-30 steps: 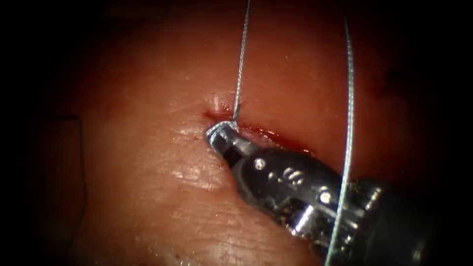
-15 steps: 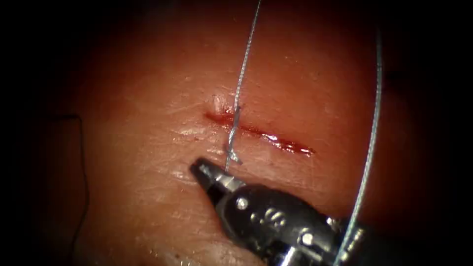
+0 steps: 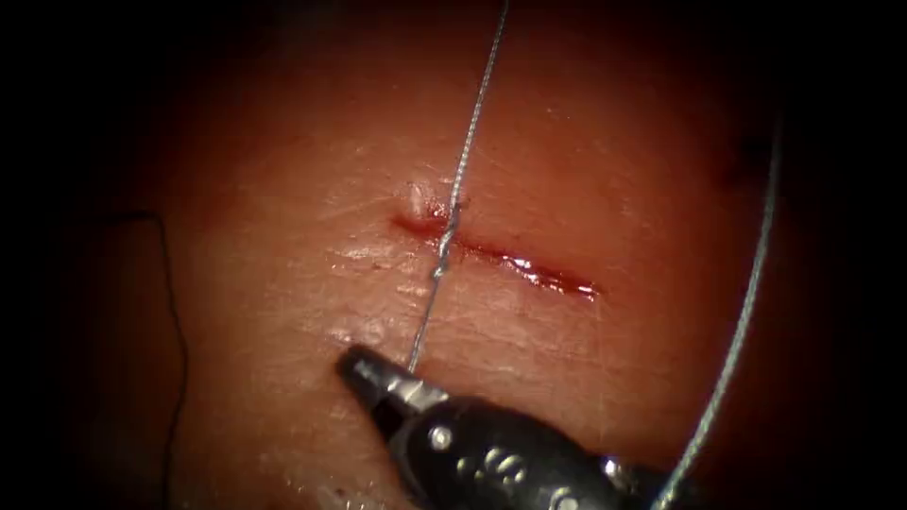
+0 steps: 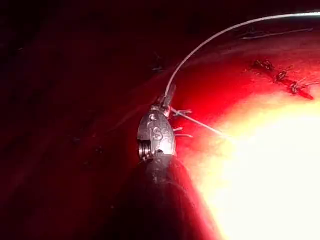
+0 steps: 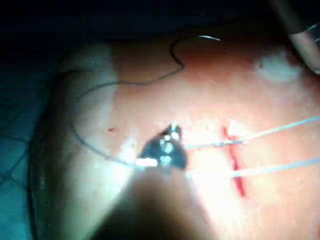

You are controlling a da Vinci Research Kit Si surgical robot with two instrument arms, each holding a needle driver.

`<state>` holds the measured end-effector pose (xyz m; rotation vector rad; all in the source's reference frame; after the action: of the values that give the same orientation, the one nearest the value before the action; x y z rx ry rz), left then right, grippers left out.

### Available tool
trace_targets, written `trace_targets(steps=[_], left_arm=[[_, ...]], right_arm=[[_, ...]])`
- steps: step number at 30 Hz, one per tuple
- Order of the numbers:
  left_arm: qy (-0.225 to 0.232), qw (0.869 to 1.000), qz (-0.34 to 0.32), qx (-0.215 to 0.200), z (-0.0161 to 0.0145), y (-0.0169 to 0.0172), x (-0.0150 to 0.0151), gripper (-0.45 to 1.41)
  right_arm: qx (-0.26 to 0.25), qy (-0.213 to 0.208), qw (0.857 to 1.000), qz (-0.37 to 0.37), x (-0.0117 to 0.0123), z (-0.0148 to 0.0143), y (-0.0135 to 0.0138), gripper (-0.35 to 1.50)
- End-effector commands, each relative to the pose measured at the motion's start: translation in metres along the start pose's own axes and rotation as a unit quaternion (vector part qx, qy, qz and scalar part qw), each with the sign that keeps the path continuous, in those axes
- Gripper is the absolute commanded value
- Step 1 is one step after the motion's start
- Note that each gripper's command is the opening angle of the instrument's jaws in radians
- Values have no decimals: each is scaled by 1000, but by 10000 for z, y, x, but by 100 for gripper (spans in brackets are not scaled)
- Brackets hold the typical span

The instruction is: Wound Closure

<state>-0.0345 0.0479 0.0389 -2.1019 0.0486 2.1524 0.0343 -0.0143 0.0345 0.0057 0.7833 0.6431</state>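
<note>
Grey braided thread (image 3: 460,179) crossed the short red cut (image 3: 501,257) near its left end, gathered into a small knot (image 3: 440,268) on the pale, glistening tissue (image 3: 283,283). That was the one stitch I could see on this cut. Its whole length to the right of the knot lay open, with red fluid (image 3: 553,279) shining in it, so I judged the closure barely begun.

From the knot one strand ran straight down to the right pincer (image 3: 373,370), which was clamped on it just short of the tissue. Over the last second I had drawn that pincer back from the cut, and the strand had gone from a loose curl to a straight line. The other strand rose out of the top of the endoscope view.

In its own wrist view the left pincer (image 4: 168,96) was closed on the thread, which arced away from its tip. Dark older stitches (image 4: 280,75) sat further along the tissue.

Neither pincer held the needle. A thin dark thread (image 5: 150,80) looped loosely over the tissue. The bright glint at its end may have been the needle lying on the surface, but I could not tell.
</note>
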Motion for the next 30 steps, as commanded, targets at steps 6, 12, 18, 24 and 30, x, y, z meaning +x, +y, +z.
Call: trace_targets(steps=[6,12,18,24,30], left_arm=[[-3,1000,6,7,16,-14,-5,-45],[-7,1000,16,12,24,-15,-7,-45],[-7,1000,23,13,29,-19,-6,-45],[-12,1000,25,8,38,-18,-10,-45],[-11,1000,26,7,39,-17,-11,-45]], right_arm=[[23,-1,1000,-8,-1,7,-25,-35],[48,-12,999,-14,-9,9,-34,-35],[73,-23,997,-11,-15,15,-49,-35],[89,-32,995,-9,-22,19,-54,-35],[94,-36,995,-8,-26,22,-56,-35]])
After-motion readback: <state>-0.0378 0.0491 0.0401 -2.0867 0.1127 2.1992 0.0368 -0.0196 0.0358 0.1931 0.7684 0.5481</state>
